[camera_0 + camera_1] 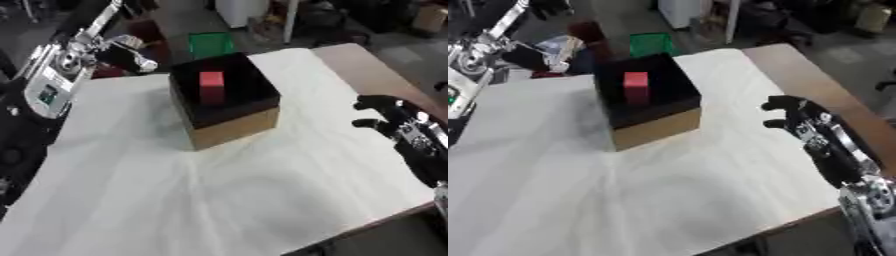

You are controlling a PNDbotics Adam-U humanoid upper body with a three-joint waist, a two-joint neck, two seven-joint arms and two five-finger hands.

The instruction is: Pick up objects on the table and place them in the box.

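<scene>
- Box point(229, 107): upper centre of frame, on the white cloth point(219, 190) covering the table. Black inside, tan cardboard sides, open top, turned at a slight angle to the camera.
- Red block point(211, 86): inside the box, standing upright against the dark interior, roughly at the middle of the opening. Only task object visible; it is already in the box.
- Right hand point(798, 120): right side of frame, mid height, above the cloth near the table's right edge. Black fingers point(776, 104) partly curled, pointing left toward the box, nothing held. Well apart from the box, no contact with it.
- Right forearm point(859, 185): runs from the hand down to the lower right corner, black with silver joint parts.
- Left arm point(57, 75): upper left of frame, silver and black, angled up toward the top edge. A dark part with a silver tip point(136, 57) sits just left of the box's far corner, above the cloth edge; probably the left hand, too unclear to tell how its fingers are set or whether it has hold of anything.
- Cloth: wrinkled, with folds fanning out from below the box toward the bottom of the frame.
- Bare wooden table surface point(372, 75): shows in a strip along the upper right, beyond the cloth.
- Green crate point(211, 44): on the floor beyond the table's far edge, top centre, behind the box.
</scene>
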